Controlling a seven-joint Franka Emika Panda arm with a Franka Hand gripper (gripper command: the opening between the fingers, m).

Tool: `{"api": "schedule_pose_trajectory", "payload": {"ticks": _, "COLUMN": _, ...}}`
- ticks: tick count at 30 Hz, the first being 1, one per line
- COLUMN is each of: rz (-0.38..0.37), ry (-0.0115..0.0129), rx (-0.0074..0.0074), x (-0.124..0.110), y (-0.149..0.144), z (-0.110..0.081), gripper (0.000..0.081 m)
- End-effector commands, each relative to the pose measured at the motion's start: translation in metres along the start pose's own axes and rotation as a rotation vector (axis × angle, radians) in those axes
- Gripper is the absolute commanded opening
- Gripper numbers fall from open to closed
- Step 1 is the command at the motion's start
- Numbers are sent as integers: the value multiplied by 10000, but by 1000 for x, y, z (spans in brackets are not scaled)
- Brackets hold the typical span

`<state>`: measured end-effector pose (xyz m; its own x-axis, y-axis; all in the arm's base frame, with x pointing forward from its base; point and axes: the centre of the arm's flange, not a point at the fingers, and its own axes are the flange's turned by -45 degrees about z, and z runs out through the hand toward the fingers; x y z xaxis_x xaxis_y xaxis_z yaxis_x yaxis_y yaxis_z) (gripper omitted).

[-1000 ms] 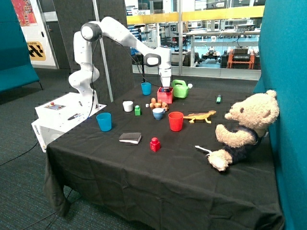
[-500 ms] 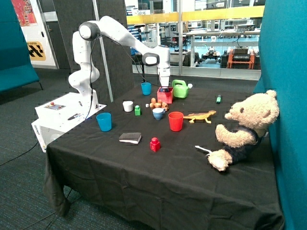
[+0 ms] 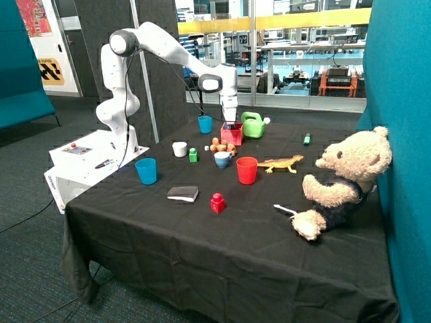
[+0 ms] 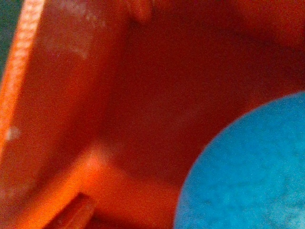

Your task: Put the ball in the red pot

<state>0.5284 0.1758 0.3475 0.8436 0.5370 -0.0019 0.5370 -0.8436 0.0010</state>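
Observation:
The red pot (image 3: 231, 134) stands at the back of the black table, between a blue cup (image 3: 205, 124) and a green watering can (image 3: 253, 124). My gripper (image 3: 230, 123) points straight down at the pot's open top. The wrist view is filled by the red pot's inner walls (image 4: 71, 95), and the blue ball (image 4: 248, 171) lies inside the pot, close to the camera. In the outside view the gripper hides the ball.
In front of the pot lie an orange toy (image 3: 222, 146), a blue-and-white cup (image 3: 222, 159) and a round red cup (image 3: 246, 169). A white cup (image 3: 179, 149), green block (image 3: 193, 155), second blue cup (image 3: 146, 171), red block (image 3: 217, 202), toy lizard (image 3: 281, 163) and teddy bear (image 3: 343, 182) are spread around.
The arm's wrist has shifted slightly up and toward the blue cup. The gripper stays over the red pot.

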Motion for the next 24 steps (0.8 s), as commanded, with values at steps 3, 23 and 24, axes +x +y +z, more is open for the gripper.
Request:
{"api": "schedule_pose_trajectory", "payload": {"ticks": 3, "rz": -110, "ry": 19, "rx": 10, "x": 2, "y": -5, "z": -1, "gripper": 808}}
{"api": "schedule_pose_trajectory", "payload": {"ticks": 23, "rz": -162, "ry": 19, "rx": 10, "x": 4, "y": -3, "z": -8, "gripper": 808}}
{"api": "schedule_pose_trajectory", "payload": {"ticks": 24, "rz": -181, "ry": 19, "rx": 10, "x": 4, "y": -3, "z": -8, "gripper": 808}}
